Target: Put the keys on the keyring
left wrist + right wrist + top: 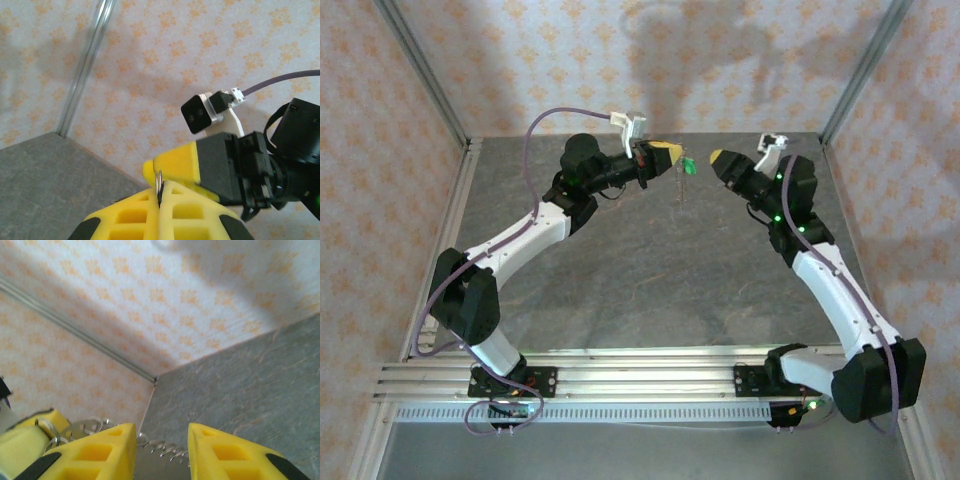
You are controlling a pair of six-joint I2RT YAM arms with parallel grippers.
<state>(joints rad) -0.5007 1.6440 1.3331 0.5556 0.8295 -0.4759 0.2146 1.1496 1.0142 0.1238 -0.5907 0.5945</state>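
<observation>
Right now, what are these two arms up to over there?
They are trying to get keys onto a keyring. The left gripper is shut on the thin keyring, holding it up above the table near the back wall. The right gripper faces it at close range, jaws apart, with nothing between its fingers. Whether any key is on the ring yet is too small to tell.

The left gripper's (159,192) fingers (130,217) looked like matt yellow foam, faintly porous. The keyring (159,179), at six o'clock in the left wrist view, was thin, bright metal. The keys (159,446) gleamed as pale metal. The table (650,270) was matt grey and stone-veined. The corner post (87,65), at eleven o'clock, was brushed metal, and the wall (165,45) looked matt and paper-like.
</observation>
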